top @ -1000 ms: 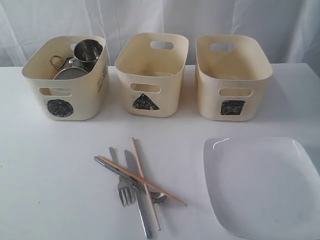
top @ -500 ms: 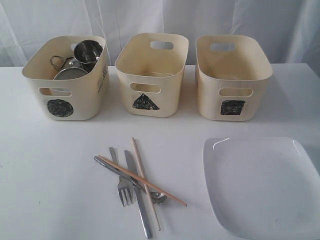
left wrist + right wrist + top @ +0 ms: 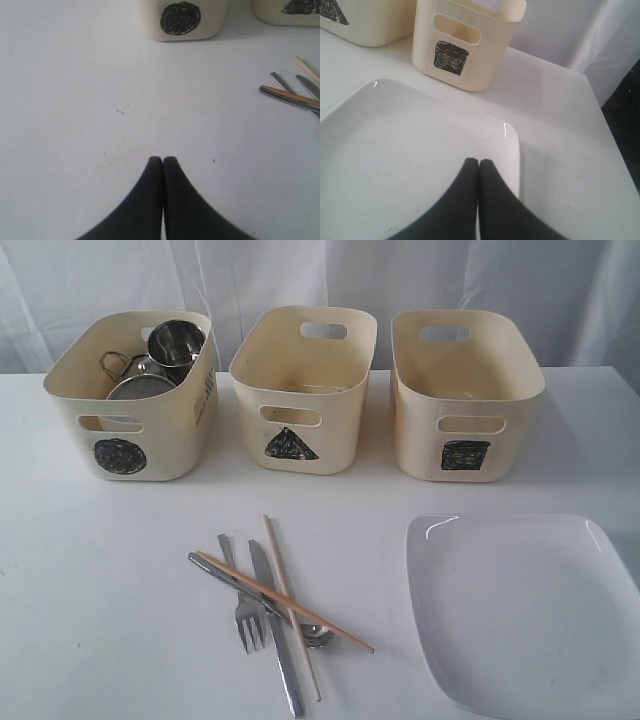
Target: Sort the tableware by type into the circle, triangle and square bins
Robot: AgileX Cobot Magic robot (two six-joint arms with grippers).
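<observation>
Only the left gripper has moved since a second ago: every item and the right gripper sit as they did. Seen from the exterior view, the circle bin (image 3: 160, 420) stands at 10 o'clock on the white table (image 3: 90, 590), the triangle bin (image 3: 340, 430) at 12 o'clock and the square bin (image 3: 420, 430) at 2 o'clock, in one row. A steel cup (image 3: 178, 342) and a steel bowl (image 3: 135, 388) lie inside the circle bin. At 6 o'clock the fork (image 3: 247, 625), knife (image 3: 285, 675), spoon (image 3: 318, 637) and wooden chopsticks (image 3: 285, 600) lie crossed in one loose pile. The white square plate (image 3: 530, 610) lies flat at 4 o'clock, apart from the pile. The left gripper (image 3: 163, 160) has its fingers pressed together on nothing, above bare table near the circle bin. The right gripper (image 3: 478, 162) is likewise closed and empty, above the plate's edge.
</observation>
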